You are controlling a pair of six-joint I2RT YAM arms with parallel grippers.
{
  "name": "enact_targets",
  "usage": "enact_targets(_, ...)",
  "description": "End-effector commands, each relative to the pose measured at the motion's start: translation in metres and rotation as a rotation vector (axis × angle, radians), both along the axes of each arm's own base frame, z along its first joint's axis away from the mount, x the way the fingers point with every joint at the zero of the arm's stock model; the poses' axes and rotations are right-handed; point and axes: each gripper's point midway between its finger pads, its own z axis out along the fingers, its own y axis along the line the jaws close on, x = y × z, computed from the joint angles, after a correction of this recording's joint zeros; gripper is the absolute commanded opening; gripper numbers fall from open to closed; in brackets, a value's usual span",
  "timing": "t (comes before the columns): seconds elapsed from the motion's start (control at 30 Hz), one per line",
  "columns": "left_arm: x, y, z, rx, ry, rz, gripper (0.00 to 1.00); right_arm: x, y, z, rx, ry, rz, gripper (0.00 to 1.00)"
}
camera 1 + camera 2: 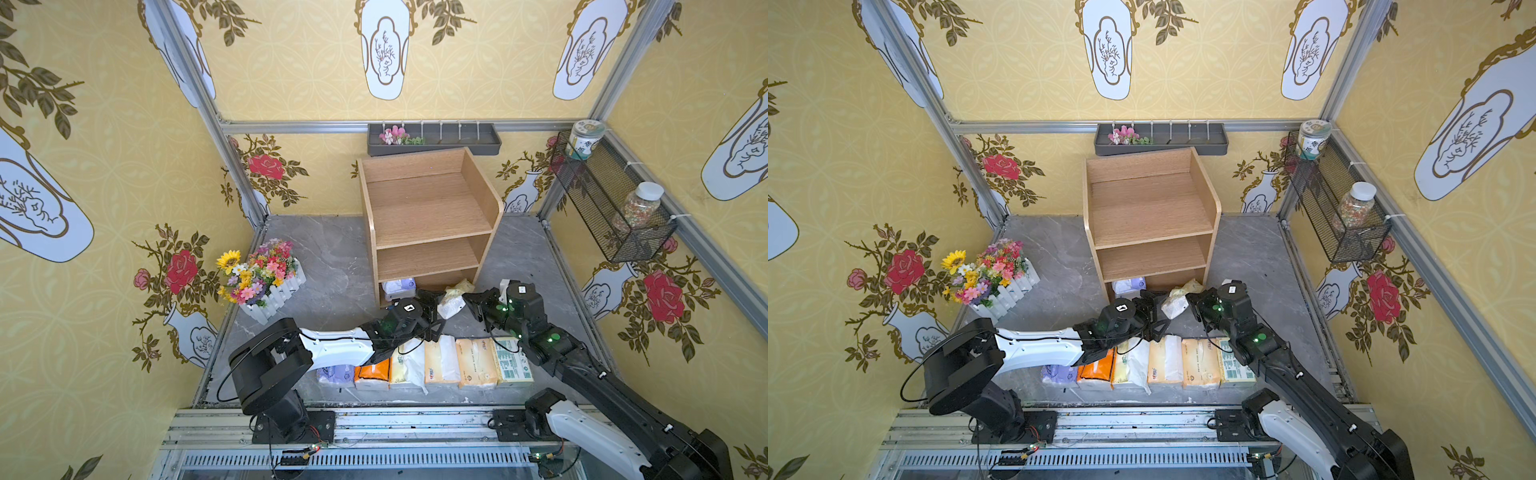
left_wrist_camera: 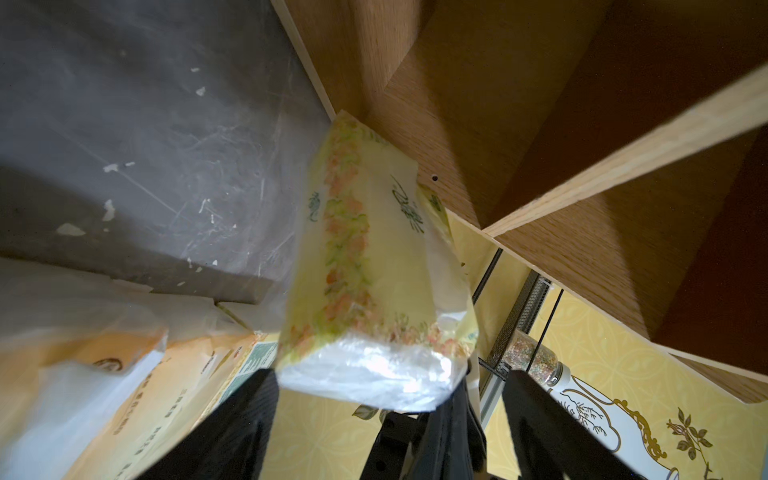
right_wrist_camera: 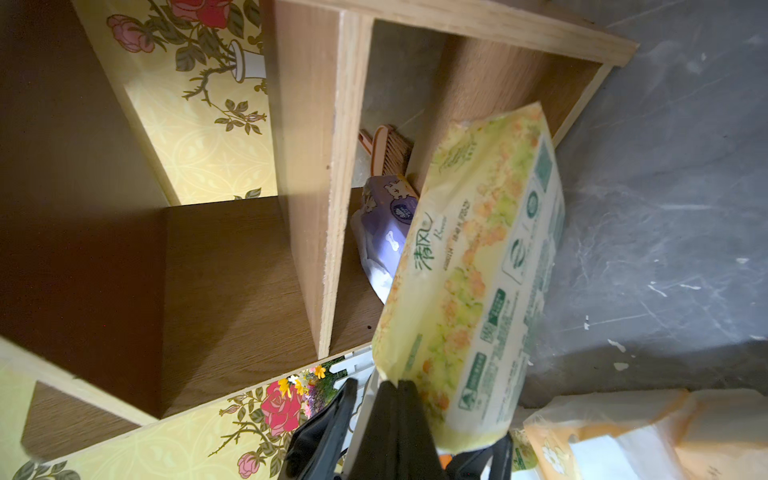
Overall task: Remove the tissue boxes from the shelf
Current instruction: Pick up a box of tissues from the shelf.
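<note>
Pinches one end of the yellow tissue pack (image 3: 478, 270) with the right gripper (image 3: 397, 399), lower centre; holds the left gripper (image 2: 390, 382) spread wide, fingers (image 2: 249, 415) flanking that pack.

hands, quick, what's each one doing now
left hand: open, holding nothing
right hand: closed on the yellow pack

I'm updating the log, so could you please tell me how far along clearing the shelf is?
Done: the shelf's upper two tiers are bare and six packs lie in a row on the table. In hand: the right claw is shut on a yellow floral pack at the bottom tier's mouth. Left: one lavender pack inside that tier.
</note>
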Motion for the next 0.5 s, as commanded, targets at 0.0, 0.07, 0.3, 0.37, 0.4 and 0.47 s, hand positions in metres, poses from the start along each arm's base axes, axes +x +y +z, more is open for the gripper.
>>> enact_targets(0.0, -0.001, -0.008, 0.005, -0.128, 0.107, 0.032, 0.92, -0.003, 0.003, 0.017, 0.026, -0.027, 0.021, 0.00)
enact_targets(0.07, -0.002, -0.010, 0.003, -0.142, 0.125, 0.035, 0.93, -0.006, 0.003, 0.025, 0.033, -0.038, 0.028, 0.00)
enact_targets(0.3, 0.000, -0.017, 0.004, -0.198, 0.140, 0.040, 0.95, -0.013, 0.003, 0.043, 0.063, -0.056, 0.037, 0.00)
enact_targets(0.37, 0.002, -0.019, 0.008, -0.228, 0.136, 0.049, 0.94, -0.016, 0.005, 0.046, 0.078, -0.053, 0.047, 0.00)
enact_targets(0.4, 0.004, -0.019, 0.010, -0.242, 0.133, 0.056, 0.94, -0.018, 0.006, 0.047, 0.081, -0.052, 0.051, 0.00)
enact_targets(0.47, 0.006, -0.019, 0.013, -0.266, 0.129, 0.068, 0.94, -0.023, 0.005, 0.046, 0.080, -0.045, 0.056, 0.00)
